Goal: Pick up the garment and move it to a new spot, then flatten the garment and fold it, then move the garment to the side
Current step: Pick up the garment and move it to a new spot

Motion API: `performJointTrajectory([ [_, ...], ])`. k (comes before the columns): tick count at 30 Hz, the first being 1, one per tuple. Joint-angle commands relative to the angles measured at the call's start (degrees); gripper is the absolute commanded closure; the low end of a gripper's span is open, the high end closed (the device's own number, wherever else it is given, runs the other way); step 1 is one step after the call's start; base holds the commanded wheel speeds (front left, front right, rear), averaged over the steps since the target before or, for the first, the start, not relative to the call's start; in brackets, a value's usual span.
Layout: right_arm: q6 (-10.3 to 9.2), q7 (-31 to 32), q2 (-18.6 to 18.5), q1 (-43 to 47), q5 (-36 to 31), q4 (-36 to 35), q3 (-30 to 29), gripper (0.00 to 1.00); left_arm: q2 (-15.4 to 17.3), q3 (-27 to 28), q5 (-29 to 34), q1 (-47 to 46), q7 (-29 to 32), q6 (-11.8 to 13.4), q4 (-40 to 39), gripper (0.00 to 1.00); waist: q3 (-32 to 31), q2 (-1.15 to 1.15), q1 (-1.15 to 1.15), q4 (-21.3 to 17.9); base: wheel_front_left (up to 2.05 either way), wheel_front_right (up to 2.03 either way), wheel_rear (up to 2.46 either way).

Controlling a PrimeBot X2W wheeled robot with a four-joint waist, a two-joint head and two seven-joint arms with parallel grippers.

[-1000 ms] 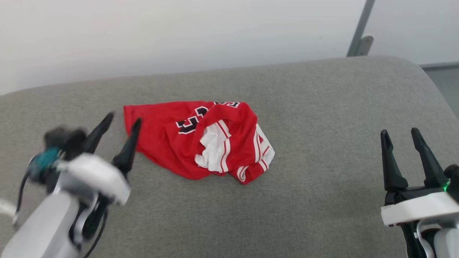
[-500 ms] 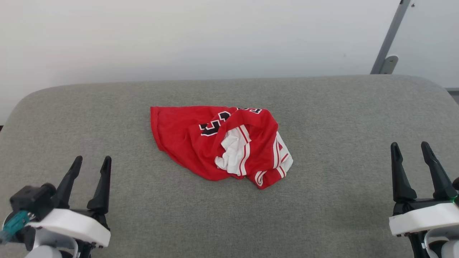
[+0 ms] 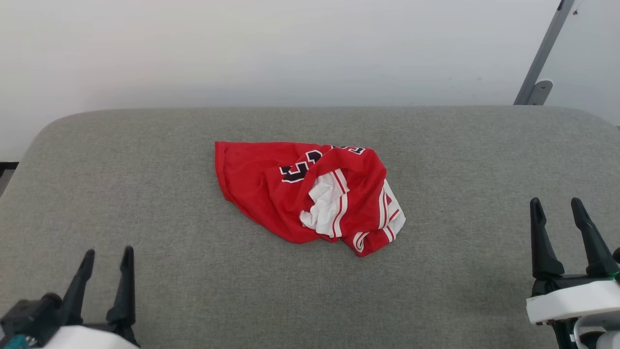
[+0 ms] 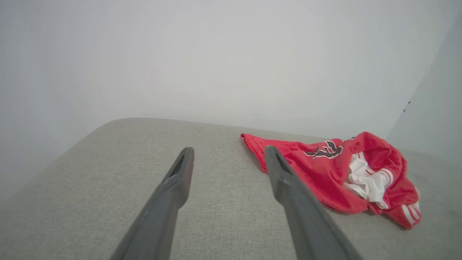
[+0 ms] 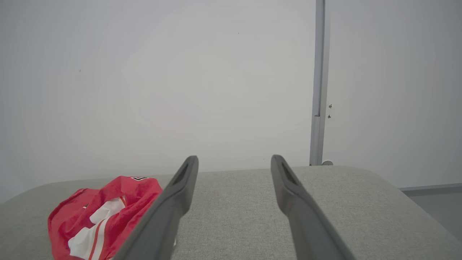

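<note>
The garment (image 3: 310, 194) lies crumpled in a loose heap around the middle of the grey cushion (image 3: 460, 160), somewhat nearer the far edge than the near one and well clear of both side edges. It is bunched, not spread. The red body is folded over itself so that the black number is only partly readable, and a white sleeve with striped trim is tucked into the folds on the side toward the right gripper (image 3: 555, 200). A heap like this offers raised folds that a pair of fingers could pinch, so it probably needs no preparing before a grasp.

The left gripper (image 3: 109, 250) sits by the near left corner and the right one by the near right corner. Both have their fingers spread wide with nothing between them, and both are well apart from the cloth. This reads as a ready stance, jaws parted so that either arm can reach in. In my judgement the pick-up is not yet begun, and flattening, folding and setting aside are all to come. In the left wrist view the flat red edge lies closest to that arm's fingers, so the left arm seems better placed to start
</note>
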Motion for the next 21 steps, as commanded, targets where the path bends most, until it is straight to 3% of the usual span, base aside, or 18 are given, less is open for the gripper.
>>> performJointTrajectory([
  [1,-0.02,-0.3,0.2,0.7,-0.3,-0.1,-0.1,0.00,-0.4,0.7,1.2,1.1,-0.3,-0.7,0.5,0.00,0.0,0.00,0.00,0.1,0.00,0.00,0.00],
  [12,-0.02,-0.4,0.8,1.3,-0.4,0.2,-0.2,0.00,-6.2,6.6,5.5,3.8,-0.3,-4.5,0.9,0.00,0.0,0.00,0.00,0.9,0.00,0.00,0.00],
  [21,-0.02,0.3,1.1,1.3,-0.1,0.1,0.0,0.00,-8.1,8.1,7.1,3.9,-0.3,-5.9,1.3,0.00,0.1,0.00,0.00,1.3,0.00,0.00,0.00],
])
